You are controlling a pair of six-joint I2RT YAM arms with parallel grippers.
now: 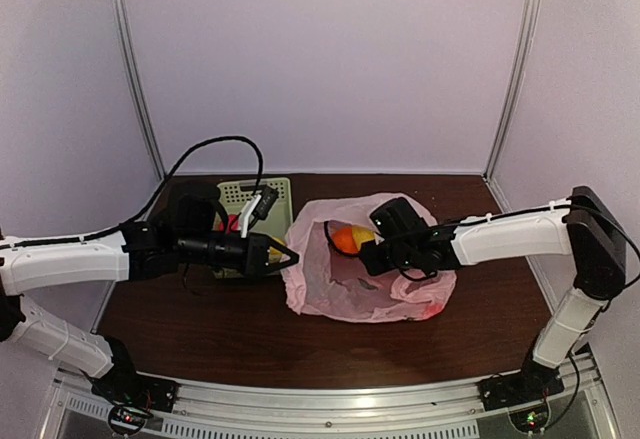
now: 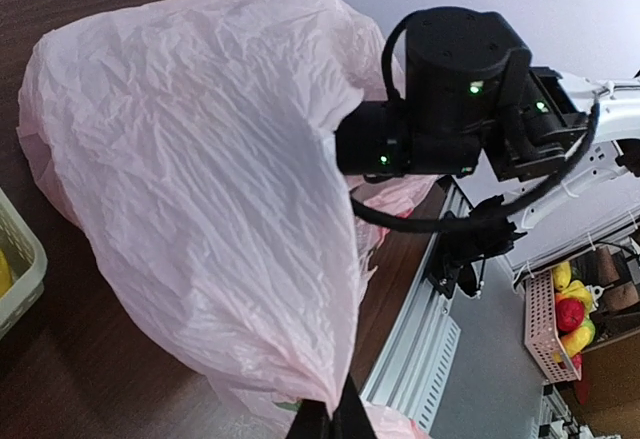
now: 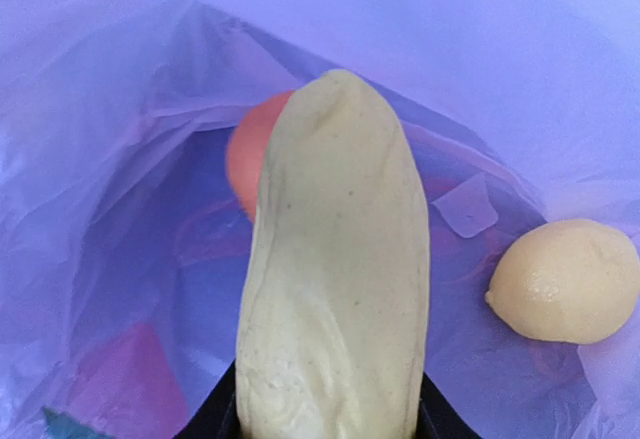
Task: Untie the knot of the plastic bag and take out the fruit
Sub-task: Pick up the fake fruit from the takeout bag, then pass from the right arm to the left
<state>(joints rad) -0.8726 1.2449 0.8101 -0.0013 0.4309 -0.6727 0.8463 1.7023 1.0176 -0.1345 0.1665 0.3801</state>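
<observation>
Our left gripper point(image 2: 330, 421) is pinched tight on the rim of the pink plastic bag point(image 2: 200, 159), holding its mouth wide so our right gripper point(image 1: 372, 256) can reach inside. There it clamps the elongated yellow fruit point(image 3: 335, 259). An orange fruit point(image 3: 250, 154) and a round yellow fruit point(image 3: 568, 284) lie just behind, in the bag.

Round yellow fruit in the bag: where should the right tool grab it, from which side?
Probably grip the round yellow fruit across its widest middle, entering through the open mouth of the plastic bag: it is near-spherical, lies uncovered, and bag film crowds its right side.
</observation>
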